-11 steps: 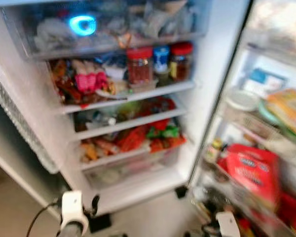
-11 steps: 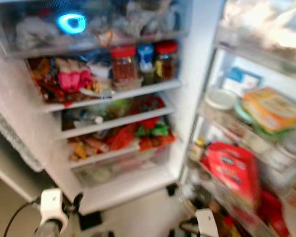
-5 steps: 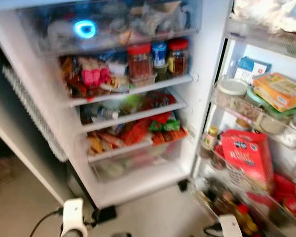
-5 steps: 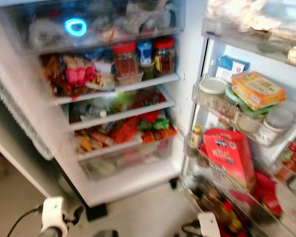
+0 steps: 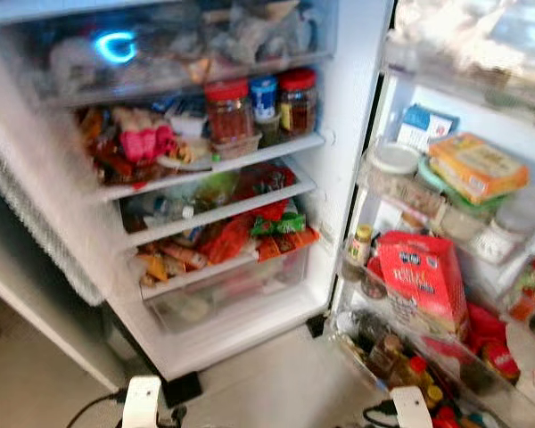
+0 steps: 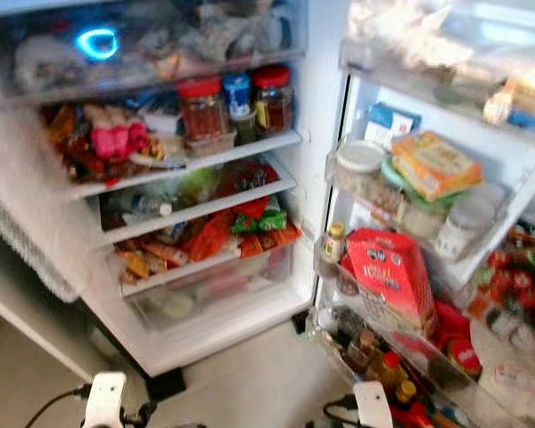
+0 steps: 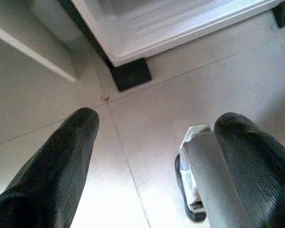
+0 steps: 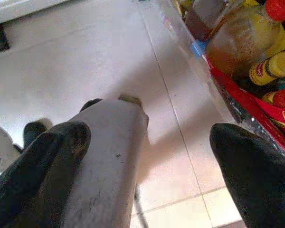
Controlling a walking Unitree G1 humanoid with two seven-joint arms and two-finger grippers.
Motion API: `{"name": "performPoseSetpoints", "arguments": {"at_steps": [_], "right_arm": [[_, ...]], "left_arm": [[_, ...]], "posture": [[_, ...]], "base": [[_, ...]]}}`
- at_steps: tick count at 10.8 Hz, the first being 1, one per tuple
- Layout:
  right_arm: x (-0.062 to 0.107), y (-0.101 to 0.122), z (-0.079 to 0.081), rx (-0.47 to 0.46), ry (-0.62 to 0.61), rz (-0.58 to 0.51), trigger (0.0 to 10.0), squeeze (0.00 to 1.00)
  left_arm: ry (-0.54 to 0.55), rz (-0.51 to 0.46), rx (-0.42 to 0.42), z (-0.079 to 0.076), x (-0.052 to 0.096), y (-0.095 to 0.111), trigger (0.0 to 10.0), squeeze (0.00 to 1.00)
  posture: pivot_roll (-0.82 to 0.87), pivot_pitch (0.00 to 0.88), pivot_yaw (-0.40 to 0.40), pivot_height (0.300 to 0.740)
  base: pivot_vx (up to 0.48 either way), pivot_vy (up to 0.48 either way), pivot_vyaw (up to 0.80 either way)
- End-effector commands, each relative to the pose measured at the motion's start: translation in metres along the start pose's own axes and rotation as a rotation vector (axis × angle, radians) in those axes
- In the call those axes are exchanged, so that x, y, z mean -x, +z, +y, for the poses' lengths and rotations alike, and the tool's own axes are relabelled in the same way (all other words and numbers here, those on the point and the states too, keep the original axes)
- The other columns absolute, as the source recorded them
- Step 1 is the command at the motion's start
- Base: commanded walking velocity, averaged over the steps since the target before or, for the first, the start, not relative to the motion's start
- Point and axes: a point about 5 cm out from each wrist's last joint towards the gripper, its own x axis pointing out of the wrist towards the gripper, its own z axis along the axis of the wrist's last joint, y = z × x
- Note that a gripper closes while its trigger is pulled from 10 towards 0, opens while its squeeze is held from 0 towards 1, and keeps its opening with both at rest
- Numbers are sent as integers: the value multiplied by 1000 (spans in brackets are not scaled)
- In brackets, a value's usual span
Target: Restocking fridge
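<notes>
The white fridge (image 5: 343, 98) stands open in front of me, its main compartment to my left and its open door (image 6: 517, 160) swung out to my right. On the upper shelf three jars stand side by side: a red-lidded glass jar (image 5: 228, 109), a blue-lidded jar (image 5: 265, 96) and another red-lidded jar (image 5: 298, 100), with pink and red packets (image 5: 143, 143) beside them toward my left. The shelves below hold red, orange and green packets (image 5: 250, 234), and a clear plastic drawer (image 5: 223, 290) sits at the bottom. Above, a blurred blue ring of light (image 5: 114, 46) glows behind a translucent drawer front. In the door racks I see a flat orange box (image 5: 477, 166) next to a white-lidded tub (image 5: 394, 159), a tall red carton (image 5: 421, 281) on the rack below, and brown sauce bottles (image 5: 397, 361) lower still. My left gripper (image 7: 154, 156) hangs low over the pale tiled floor (image 7: 147, 109), near the fridge's black foot (image 7: 130, 74), its two black fingers spread wide with nothing between them. My right gripper (image 8: 149, 166) also hangs low, fingers parted and empty, close to the door's bottom rack, where yellow-capped and red-capped bottles (image 8: 268, 69) sit.
</notes>
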Motion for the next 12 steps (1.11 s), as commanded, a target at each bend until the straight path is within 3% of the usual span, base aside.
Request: {"name": "performPoseSetpoints", "arguments": {"at_steps": [1,3,8,12], "right_arm": [[0,-4,1,-11,0,17,10000,0],[0,-3,3,-12,5,15,10000,0],[0,-4,4,-11,6,16,10000,0],[0,-8,2,-9,2,32,10000,0]], "left_arm": [[13,24,4,3,0,-2,10000,0],[33,54,10,9,4,-12,10000,0],[68,84,28,28,13,-29,10000,0],[66,118,21,16,11,-32,10000,0]], "posture": [[-70,0,32,721],[-63,0,34,740],[-60,0,38,740],[-79,0,45,740]], "base": [[0,0,0],[0,0,0],[0,0,0],[0,82,0]]}}
